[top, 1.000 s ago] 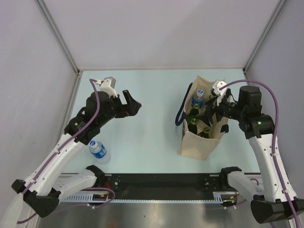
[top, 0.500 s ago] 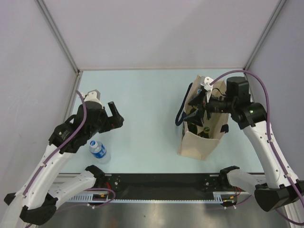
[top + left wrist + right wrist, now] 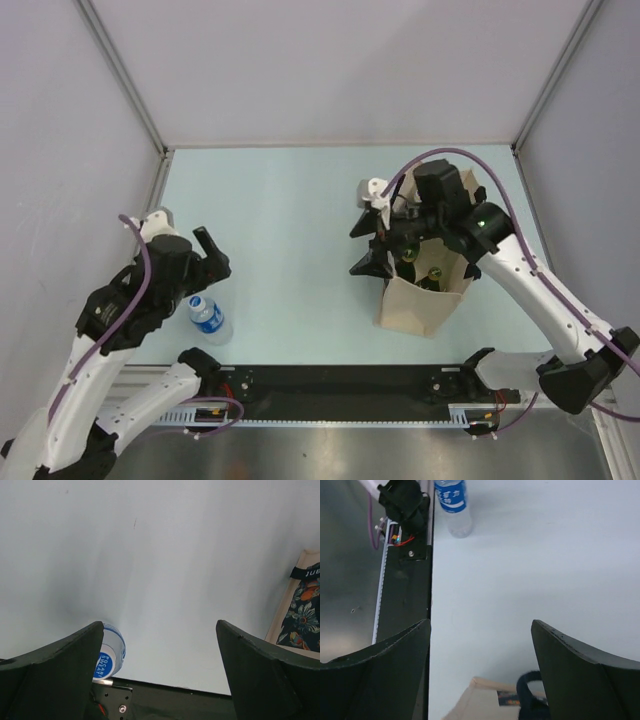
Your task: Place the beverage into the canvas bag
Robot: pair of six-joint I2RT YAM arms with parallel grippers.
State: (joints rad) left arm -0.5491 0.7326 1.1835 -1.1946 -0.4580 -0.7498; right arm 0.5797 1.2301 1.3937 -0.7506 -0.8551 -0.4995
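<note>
- Blue-labelled Pocari Sweat bottle [image 3: 208,318], the only beverage left on the pale table [image 3: 290,200], sits close to the black rail [image 3: 340,385] at the near edge
- Left gripper [image 3: 207,254] hangs just beyond it with fingers [image 3: 55,670] spread wide and nothing held; in the wrist view the bottle peeks past one finger's inner edge, outside the gap
- One canvas bag [image 3: 425,305] stands upright to the right, well apart from that bottle, with two green bottle tops [image 3: 411,256] visible inside
- Right gripper [image 3: 365,245] hovers just beside the bag's left wall, over bare table, fingers [image 3: 380,675] parted and empty
</note>
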